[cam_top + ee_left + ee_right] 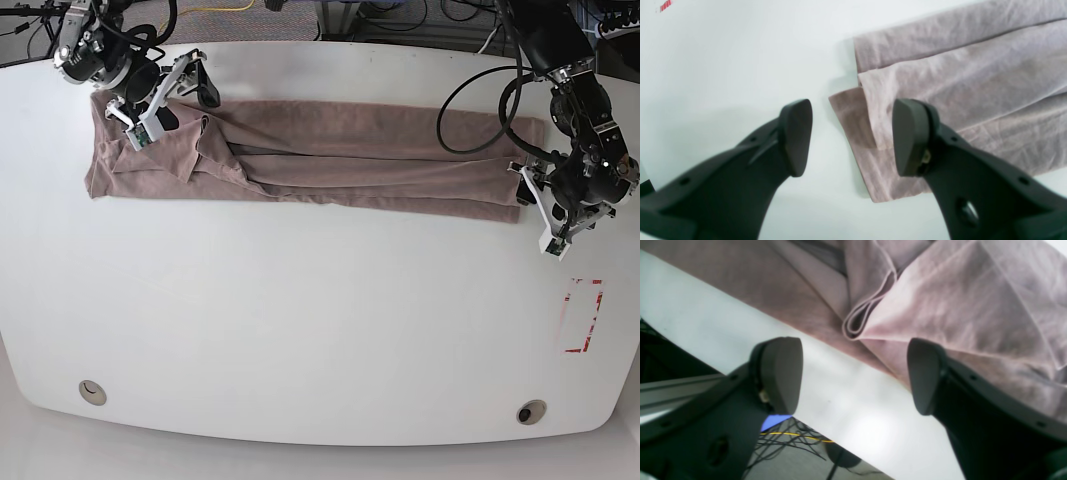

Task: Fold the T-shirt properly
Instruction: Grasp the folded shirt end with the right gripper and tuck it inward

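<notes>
The T-shirt [300, 160] lies as a long folded band across the far part of the table [320, 330]. The left gripper [853, 136] stands half open and the right gripper [855, 376] wide open, both holding nothing. Next probably comes folding the ends inward, which needs a new grasp.

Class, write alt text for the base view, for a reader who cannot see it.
A dusty pink T-shirt, folded lengthwise into a long band, lies across the far half of a white table. The robot's right hand hangs open over the bunched end on the picture's left; its left hand sits open at the other end.
</notes>
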`<state>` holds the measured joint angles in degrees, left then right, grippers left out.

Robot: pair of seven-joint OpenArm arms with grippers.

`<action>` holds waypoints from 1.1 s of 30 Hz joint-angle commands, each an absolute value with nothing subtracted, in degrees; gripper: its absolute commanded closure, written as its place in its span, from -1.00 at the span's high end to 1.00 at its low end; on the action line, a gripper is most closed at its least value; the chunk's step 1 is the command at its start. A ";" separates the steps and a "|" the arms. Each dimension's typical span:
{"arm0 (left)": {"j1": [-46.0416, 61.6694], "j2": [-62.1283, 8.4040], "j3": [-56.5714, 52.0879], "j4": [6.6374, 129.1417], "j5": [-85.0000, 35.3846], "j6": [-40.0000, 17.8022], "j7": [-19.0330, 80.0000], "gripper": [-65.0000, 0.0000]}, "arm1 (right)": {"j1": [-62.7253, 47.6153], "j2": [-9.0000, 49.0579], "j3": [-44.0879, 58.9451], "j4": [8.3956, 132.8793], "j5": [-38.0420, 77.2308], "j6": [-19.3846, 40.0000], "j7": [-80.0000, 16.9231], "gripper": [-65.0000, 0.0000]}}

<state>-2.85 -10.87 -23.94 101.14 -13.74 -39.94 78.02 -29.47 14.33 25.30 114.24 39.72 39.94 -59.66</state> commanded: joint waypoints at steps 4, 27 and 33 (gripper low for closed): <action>-3.65 -11.65 -24.04 101.93 -14.02 -40.00 77.32 0.10 | -26.77 14.90 25.71 115.12 43.56 40.00 -58.15 0.27; -3.65 -11.82 -24.04 101.93 -14.02 -40.00 77.32 0.10 | -20.18 12.62 24.66 105.01 42.24 40.00 -58.42 0.19; -3.65 -11.82 -24.04 101.93 -14.02 -40.00 77.32 0.10 | -20.53 12.97 18.24 107.30 42.33 40.00 -58.42 0.19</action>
<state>-2.81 -11.05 -23.94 101.10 -13.74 -39.94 78.02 -20.53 12.53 19.55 104.92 40.71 39.86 -59.42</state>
